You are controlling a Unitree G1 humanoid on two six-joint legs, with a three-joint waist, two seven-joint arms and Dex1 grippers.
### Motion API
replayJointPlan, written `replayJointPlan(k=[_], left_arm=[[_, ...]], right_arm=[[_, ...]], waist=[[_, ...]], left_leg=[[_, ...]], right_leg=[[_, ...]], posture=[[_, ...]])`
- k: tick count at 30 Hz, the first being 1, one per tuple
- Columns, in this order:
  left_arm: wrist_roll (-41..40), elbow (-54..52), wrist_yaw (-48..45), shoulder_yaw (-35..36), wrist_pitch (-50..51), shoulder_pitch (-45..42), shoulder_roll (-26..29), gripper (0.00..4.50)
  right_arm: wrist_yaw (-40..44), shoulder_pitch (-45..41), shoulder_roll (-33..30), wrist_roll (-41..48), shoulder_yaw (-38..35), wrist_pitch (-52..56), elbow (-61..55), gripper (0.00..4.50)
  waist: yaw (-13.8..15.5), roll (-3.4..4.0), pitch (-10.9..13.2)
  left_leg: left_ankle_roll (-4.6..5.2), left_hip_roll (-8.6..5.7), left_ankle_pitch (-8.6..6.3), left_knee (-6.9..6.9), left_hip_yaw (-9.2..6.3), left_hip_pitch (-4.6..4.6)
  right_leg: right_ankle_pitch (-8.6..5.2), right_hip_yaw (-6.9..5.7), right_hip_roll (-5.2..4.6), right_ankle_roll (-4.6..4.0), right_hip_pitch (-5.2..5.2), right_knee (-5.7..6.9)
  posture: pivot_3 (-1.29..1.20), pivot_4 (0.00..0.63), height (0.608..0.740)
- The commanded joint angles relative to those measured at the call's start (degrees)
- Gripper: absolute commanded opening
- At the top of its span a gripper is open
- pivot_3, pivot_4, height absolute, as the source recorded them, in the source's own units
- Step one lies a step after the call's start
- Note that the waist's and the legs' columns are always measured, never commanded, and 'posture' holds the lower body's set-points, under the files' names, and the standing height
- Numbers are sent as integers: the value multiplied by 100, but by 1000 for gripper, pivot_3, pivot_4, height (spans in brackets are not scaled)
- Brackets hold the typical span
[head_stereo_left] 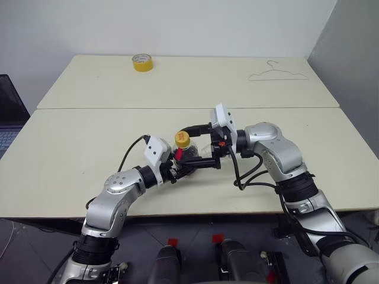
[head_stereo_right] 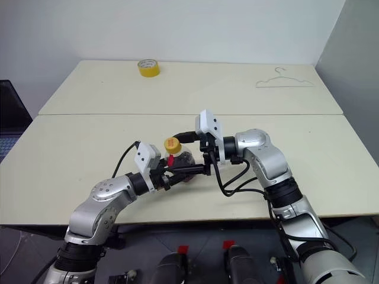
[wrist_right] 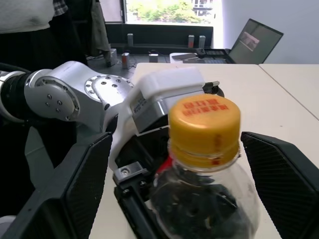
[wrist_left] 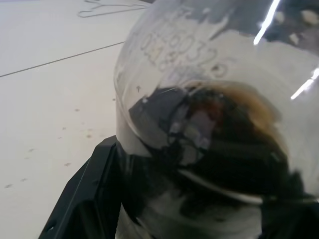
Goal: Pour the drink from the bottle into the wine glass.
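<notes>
The bottle (head_stereo_left: 187, 154) is a small clear one with a yellow-orange cap (head_stereo_left: 182, 139), held above the near table's middle. Dark drink (wrist_left: 224, 149) fills its lower part. My left gripper (head_stereo_left: 179, 166) is shut on the bottle's body from the left side, one black finger (wrist_left: 84, 199) pressed against the plastic. My right gripper (head_stereo_left: 186, 148) reaches in from the right and stands open, its two black fingers (wrist_right: 75, 184) wide on either side of the cap (wrist_right: 204, 127), apart from it. The wine glass is partly hidden behind my right gripper.
A yellow tape roll (head_stereo_left: 142, 62) and a wire hanger (head_stereo_left: 278, 74) lie on the far table. A laptop (head_stereo_left: 9, 118) sits past the tables' left edge. A seam (head_stereo_left: 89, 108) separates the two cream tables.
</notes>
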Motion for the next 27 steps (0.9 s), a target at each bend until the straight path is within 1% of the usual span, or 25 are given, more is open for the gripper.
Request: replayJointPlan(k=[1,2,5,8,11,14,20,27], left_arm=[[203,-8,330,156,-370,-174,-138,2985],[247,9,391,152,-410,-178,-173,2985],[393,95,593,121,-517,-202,-293,2985],[508,183,761,115,-578,-222,-402,2985],[619,252,904,97,-665,-262,-510,2985],[676,279,1022,88,-698,-296,-608,2985],[771,327,1162,76,-718,-339,-736,2985],[805,323,1197,41,-742,-339,-779,2985]], right_arm=[[-431,-6,10,163,-250,336,-490,4471],[-539,11,20,170,-256,436,-564,4471],[-1234,91,226,66,-346,639,-722,4471],[-1873,154,526,109,-481,816,-824,4471],[-2498,163,796,-17,-456,953,-879,4471],[-2962,175,1051,9,-497,1108,-933,4471],[-3318,247,1346,-9,-344,1240,-1104,4471],[-3655,180,1674,-160,-336,1051,-620,4471]], waist=[[1,0,0],[1,0,0],[0,0,0],[0,0,0],[1,0,0],[2,0,0],[2,0,0],[-3,0,0]], left_leg=[[0,0,0,0,0,0],[0,0,0,0,0,-1],[0,0,0,-1,1,-1],[0,0,0,-1,1,-2],[0,0,0,0,1,-1],[0,-1,0,1,1,-2],[0,0,0,-1,1,-4],[0,0,0,0,0,-2]], right_leg=[[0,0,0,0,0,0],[0,0,0,0,0,-1],[0,1,-1,0,0,-2],[0,1,0,0,0,-1],[1,2,0,1,0,1],[1,2,-1,1,0,1],[1,2,0,1,0,-1],[1,1,0,2,0,0]], posture=[[0,150,740],[0,150,740],[0,150,740],[0,150,740],[0,150,740],[0,150,740],[0,150,740],[0,150,740]])
